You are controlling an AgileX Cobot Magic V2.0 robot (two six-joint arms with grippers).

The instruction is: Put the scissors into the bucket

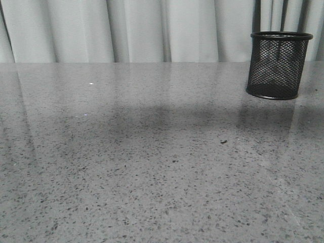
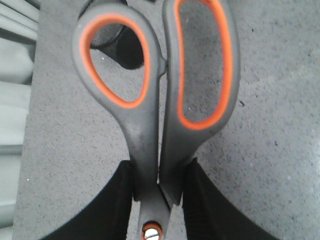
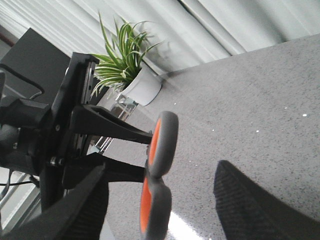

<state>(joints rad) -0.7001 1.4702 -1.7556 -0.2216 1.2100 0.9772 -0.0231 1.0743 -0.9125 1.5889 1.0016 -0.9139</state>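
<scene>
The scissors (image 2: 150, 135) have dark grey handles with orange loop linings. My left gripper (image 2: 159, 186) is shut on the handle necks just above the pivot screw, handles pointing away from the wrist; the blades are hidden. In the right wrist view the handle loops (image 3: 162, 145) stand edge-on between my right gripper's (image 3: 161, 172) spread fingers, which do not touch them. The left gripper's fingers (image 3: 110, 125) hold the scissors from the side. The black wire-mesh bucket (image 1: 278, 65) stands upright at the table's far right; it also shows through a handle loop (image 2: 125, 50). Neither gripper shows in the front view.
The grey speckled table (image 1: 152, 167) fills the front view, with pale curtains (image 1: 142, 30) behind its far edge. A potted spider plant (image 3: 127, 70) in a white pot stands beyond the table's side, near a dark monitor (image 3: 35, 55).
</scene>
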